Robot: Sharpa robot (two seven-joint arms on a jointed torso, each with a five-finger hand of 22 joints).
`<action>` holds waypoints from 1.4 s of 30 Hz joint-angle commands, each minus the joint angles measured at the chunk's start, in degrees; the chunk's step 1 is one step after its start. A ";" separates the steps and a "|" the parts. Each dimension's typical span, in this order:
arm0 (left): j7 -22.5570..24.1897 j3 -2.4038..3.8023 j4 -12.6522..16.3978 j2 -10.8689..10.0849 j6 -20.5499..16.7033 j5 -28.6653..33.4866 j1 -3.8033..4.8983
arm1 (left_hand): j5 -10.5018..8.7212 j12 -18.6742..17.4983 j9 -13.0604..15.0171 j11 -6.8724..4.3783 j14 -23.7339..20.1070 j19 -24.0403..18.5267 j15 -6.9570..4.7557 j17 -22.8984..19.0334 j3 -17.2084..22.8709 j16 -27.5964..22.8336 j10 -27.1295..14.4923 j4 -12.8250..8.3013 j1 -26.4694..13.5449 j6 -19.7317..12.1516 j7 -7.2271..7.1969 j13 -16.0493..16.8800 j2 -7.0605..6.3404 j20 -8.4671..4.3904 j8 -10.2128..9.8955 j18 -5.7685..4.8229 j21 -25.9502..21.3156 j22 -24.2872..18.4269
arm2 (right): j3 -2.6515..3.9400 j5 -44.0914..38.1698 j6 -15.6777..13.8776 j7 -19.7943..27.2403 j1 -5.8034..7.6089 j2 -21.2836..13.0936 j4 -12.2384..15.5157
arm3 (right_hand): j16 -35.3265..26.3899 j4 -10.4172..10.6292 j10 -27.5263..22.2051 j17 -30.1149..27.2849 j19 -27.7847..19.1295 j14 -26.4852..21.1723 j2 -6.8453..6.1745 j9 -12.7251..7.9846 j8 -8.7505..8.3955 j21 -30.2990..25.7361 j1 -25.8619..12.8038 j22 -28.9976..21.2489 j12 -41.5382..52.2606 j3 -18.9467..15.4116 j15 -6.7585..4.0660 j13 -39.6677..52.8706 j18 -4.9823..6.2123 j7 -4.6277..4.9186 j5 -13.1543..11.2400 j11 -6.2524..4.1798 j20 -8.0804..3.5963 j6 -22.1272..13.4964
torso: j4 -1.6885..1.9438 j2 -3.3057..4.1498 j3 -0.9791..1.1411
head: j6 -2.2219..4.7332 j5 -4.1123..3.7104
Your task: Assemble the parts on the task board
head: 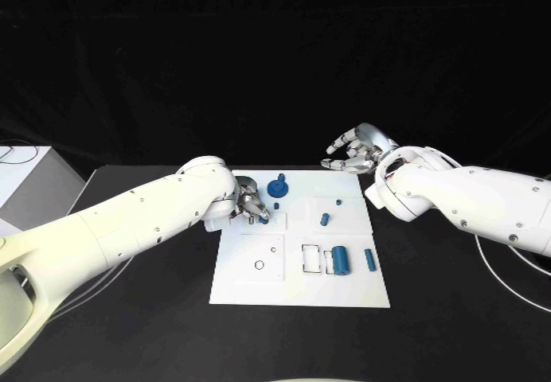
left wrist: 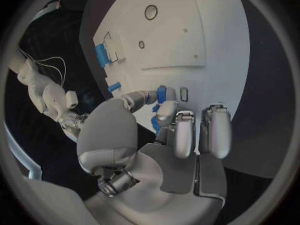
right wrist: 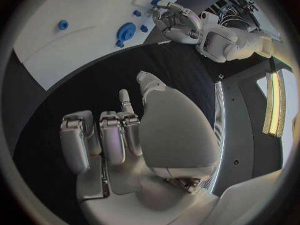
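The white task board point(head: 247, 282) lies mid-table. My left hand point(head: 252, 205) is low over its far left corner and pinches a small blue part point(left wrist: 161, 93) between thumb and a finger, right above the board point(left wrist: 187, 40). A blue gear point(head: 278, 189) stands just beside that hand, and a small blue peg point(head: 325, 219) lies further right. A thick blue cylinder point(head: 340, 260) and a thin blue pin point(head: 369, 259) lie on the board's right side. My right hand point(head: 353, 151) hovers past the far edge over the black table, loosely curved fingers point(right wrist: 100, 137) apart and holding nothing.
A white box point(head: 29, 183) stands at the table's left edge with a cable on it. The board has a hole point(head: 259, 264) and a rectangular slot point(head: 311, 258) near its middle. Cables trail off the table at the right point(head: 506, 274).
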 commanded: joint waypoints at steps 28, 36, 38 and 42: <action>0.00 -1.71 -0.92 1.44 1.39 0.04 -0.08 | -1.47 0.76 7.44 -0.34 5.95 0.65 -0.59 15.09 3.07 0.19 1.51 -5.97 -0.24 5.16 -3.97 1.47 1.64 -0.32 -0.77 -0.72 0.19 2.63 | 0.01 -0.26 0.67 0.20 -0.06 -0.10 0.21 | 0.36 0.00 5.99 15.09 6.01 5.97 0.02 0.08 0.47 0.35 -0.45 15.05 0.12 -0.44 -0.53 15.08 -0.39 0.10 -0.21 -0.21 -0.25 -0.43 | 0.04 -0.04 -0.06 | -0.49 -0.48; 0.00 -1.86 -1.19 1.50 1.06 -0.05 -0.08 | -2.47 0.41 7.07 -0.50 5.95 0.69 -0.74 15.09 -1.94 0.19 1.56 -4.40 -0.33 5.57 -4.26 1.58 1.25 -0.46 -1.53 -0.73 0.05 2.61 | 0.01 -0.26 0.61 0.26 -0.06 -0.10 0.22 | 0.36 -0.02 5.98 15.09 6.01 5.97 0.05 0.11 0.56 0.35 -0.48 15.05 0.11 -0.49 -0.54 15.07 -0.39 0.10 -0.12 -0.22 -0.26 -0.50 | 0.04 -0.07 -0.05 | -0.53 -0.52; 0.01 -1.87 -1.25 1.50 0.88 -0.08 -0.08 | -2.66 0.35 7.01 -0.52 5.95 0.69 -0.76 15.09 -2.59 0.19 1.54 -4.11 -0.33 5.60 -4.27 1.60 1.17 -0.48 -1.65 -0.73 0.03 2.60 | 0.01 -0.26 0.61 0.28 -0.06 -0.09 0.21 | 0.36 -0.02 5.98 15.09 6.01 5.97 0.05 0.11 0.56 0.35 -0.48 15.05 0.11 -0.49 -0.54 15.07 -0.39 0.10 -0.12 -0.22 -0.26 -0.50 | 0.03 -0.08 -0.05 | -0.47 -0.53; 0.04 -1.88 -1.31 1.53 0.51 -0.25 -0.08 | -3.45 0.22 6.87 -0.57 5.95 0.69 -0.79 15.09 -4.03 0.19 1.48 -3.32 -0.30 5.71 -4.32 1.61 1.11 -0.52 -1.93 -0.72 -0.02 2.57 | 0.01 -0.24 0.60 0.31 -0.08 -0.09 0.21 | 0.36 -0.02 5.98 15.09 6.01 5.97 0.05 0.11 0.56 0.35 -0.48 15.05 0.11 -0.49 -0.54 15.07 -0.39 0.10 -0.12 -0.22 -0.26 -0.50 | 0.03 -0.09 -0.08 | -0.45 -0.53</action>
